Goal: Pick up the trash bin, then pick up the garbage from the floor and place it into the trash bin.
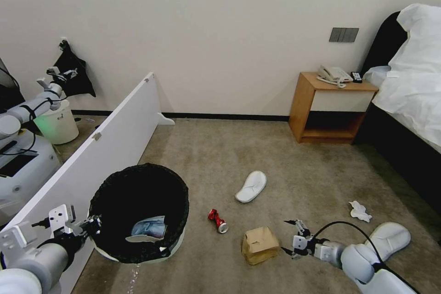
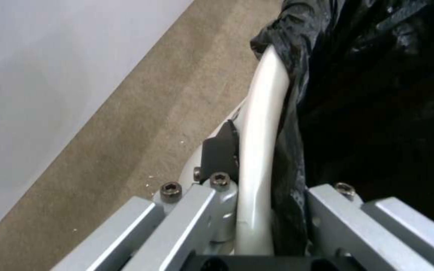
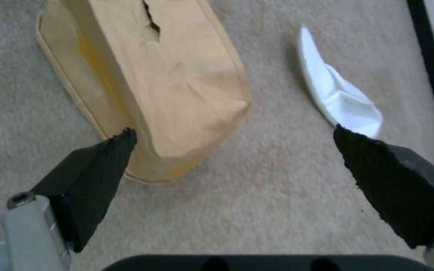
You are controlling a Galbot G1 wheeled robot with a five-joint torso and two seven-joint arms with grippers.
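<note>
The right gripper hangs wide open, empty, just beside the cardboard box at its three o'clock; it should centre over the box before closing. The left gripper clamps the trash bin rim.

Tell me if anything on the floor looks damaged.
Yes. The cardboard box by the open right gripper is crushed and torn on top, and the red can lies dented on its side.
</note>
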